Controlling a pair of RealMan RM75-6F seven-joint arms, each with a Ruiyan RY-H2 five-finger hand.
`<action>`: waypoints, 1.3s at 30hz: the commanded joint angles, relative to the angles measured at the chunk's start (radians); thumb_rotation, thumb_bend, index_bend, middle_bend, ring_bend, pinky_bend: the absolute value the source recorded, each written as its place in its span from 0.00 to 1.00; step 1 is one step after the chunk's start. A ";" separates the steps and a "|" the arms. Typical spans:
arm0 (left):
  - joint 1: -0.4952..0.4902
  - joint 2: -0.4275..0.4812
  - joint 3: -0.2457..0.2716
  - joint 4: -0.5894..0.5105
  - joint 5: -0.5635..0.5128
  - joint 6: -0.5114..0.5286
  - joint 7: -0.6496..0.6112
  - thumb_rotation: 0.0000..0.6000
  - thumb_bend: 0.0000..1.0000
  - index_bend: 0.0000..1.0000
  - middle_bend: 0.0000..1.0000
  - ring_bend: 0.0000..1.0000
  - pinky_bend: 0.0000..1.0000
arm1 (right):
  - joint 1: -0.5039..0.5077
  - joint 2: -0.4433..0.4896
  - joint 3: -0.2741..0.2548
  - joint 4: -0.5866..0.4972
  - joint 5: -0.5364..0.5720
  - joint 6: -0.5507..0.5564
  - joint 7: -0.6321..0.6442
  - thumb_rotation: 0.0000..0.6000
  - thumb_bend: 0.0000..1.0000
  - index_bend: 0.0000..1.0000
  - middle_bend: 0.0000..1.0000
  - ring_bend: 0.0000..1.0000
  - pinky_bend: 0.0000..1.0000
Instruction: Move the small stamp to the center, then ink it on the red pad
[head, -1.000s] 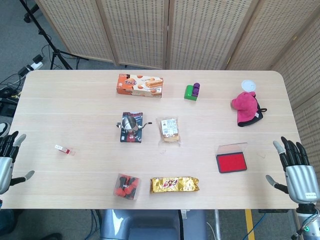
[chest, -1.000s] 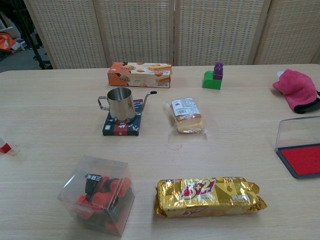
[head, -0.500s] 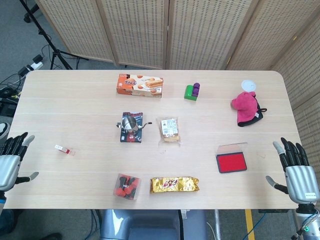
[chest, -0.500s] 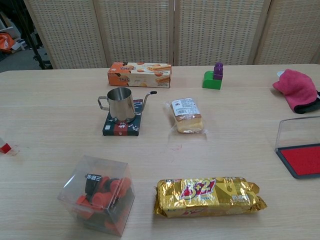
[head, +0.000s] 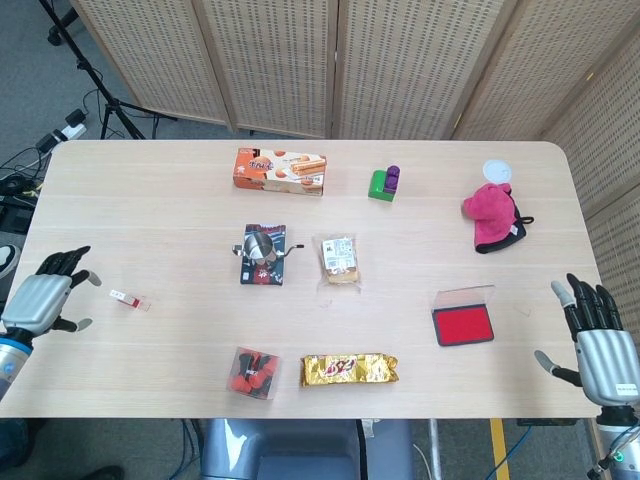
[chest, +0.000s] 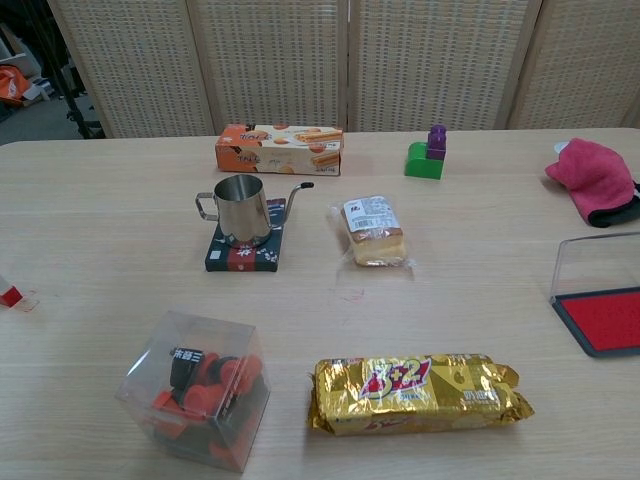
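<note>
The small stamp (head: 126, 298) lies on its side at the table's left, red and white with a clear part; the chest view shows it at the left edge (chest: 12, 296). My left hand (head: 48, 297) hovers over the left table edge, a short way left of the stamp, fingers apart and empty. The red ink pad (head: 463, 324) lies open at the right with its clear lid raised, also seen in the chest view (chest: 605, 318). My right hand (head: 598, 343) hangs over the right edge, fingers spread, holding nothing.
In the middle stand a steel kettle on a dark coaster (head: 263, 251), a wrapped cake (head: 338, 259), a clear box of red pieces (head: 253, 372) and a gold snack pack (head: 350, 369). Farther back are an orange biscuit box (head: 281, 171), green-purple blocks (head: 384, 182) and a pink cloth (head: 492, 216).
My left hand has moved down and right from off the table's left edge toward the stamp. My right hand has hardly moved. The stamp and pad have not moved.
</note>
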 joint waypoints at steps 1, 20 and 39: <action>-0.044 -0.038 0.000 0.059 -0.019 -0.064 -0.014 1.00 0.19 0.41 0.00 0.00 0.00 | 0.002 0.001 0.002 0.001 0.006 -0.006 0.004 1.00 0.00 0.00 0.00 0.00 0.00; -0.096 -0.188 0.024 0.280 0.009 -0.105 -0.110 1.00 0.21 0.43 0.00 0.00 0.00 | 0.012 -0.007 0.004 0.010 0.028 -0.038 0.000 1.00 0.00 0.00 0.00 0.00 0.00; -0.126 -0.281 0.024 0.370 -0.023 -0.143 -0.114 1.00 0.22 0.50 0.00 0.00 0.00 | 0.021 -0.007 0.014 0.025 0.065 -0.070 0.024 1.00 0.00 0.00 0.00 0.00 0.00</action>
